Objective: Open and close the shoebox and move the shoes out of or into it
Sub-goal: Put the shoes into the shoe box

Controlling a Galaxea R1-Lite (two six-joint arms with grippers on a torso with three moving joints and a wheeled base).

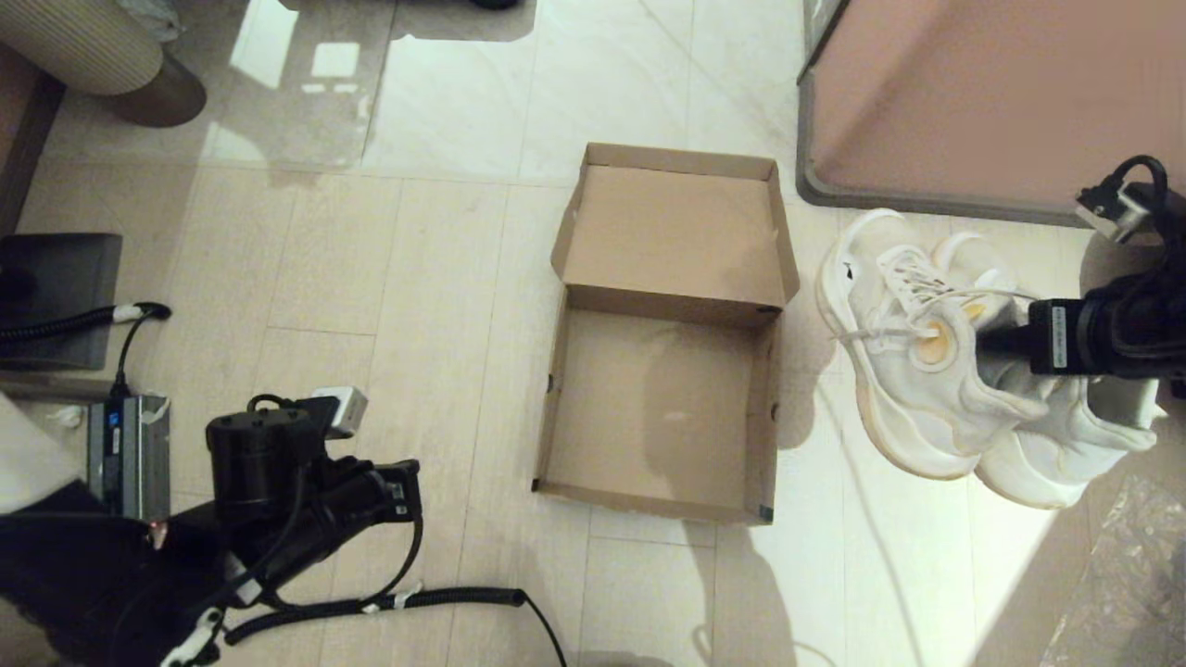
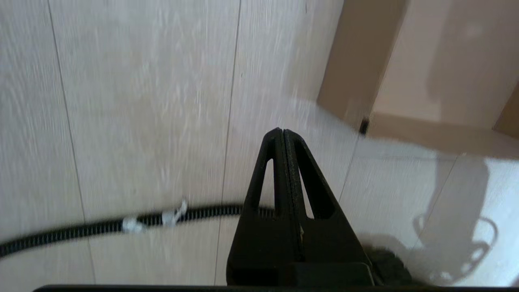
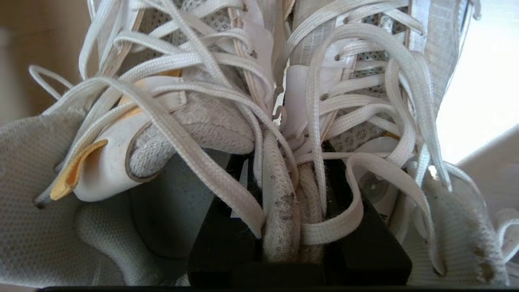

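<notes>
The brown cardboard shoebox [image 1: 662, 408] stands open and empty on the floor, its flap lid [image 1: 672, 232] laid back on the far side. To its right are the white mesh sneakers [image 1: 913, 371], side by side. My right gripper [image 1: 984, 340] reaches in from the right and is shut on their two inner collars, pinched together with some laces [image 3: 290, 182]. The soles are clear of the floor. My left gripper [image 1: 403, 491] hovers over the floor at the near left, shut on nothing [image 2: 282, 132], with the box's near corner [image 2: 352, 101] ahead of it.
A large pinkish-brown cabinet with a grey rim [image 1: 973, 93] stands just beyond the shoes. A black coiled cable [image 1: 389, 602] runs across the floor under my left arm. A silver device [image 1: 130, 454] sits at the near left, crinkled plastic sheet [image 1: 1130, 574] at the near right.
</notes>
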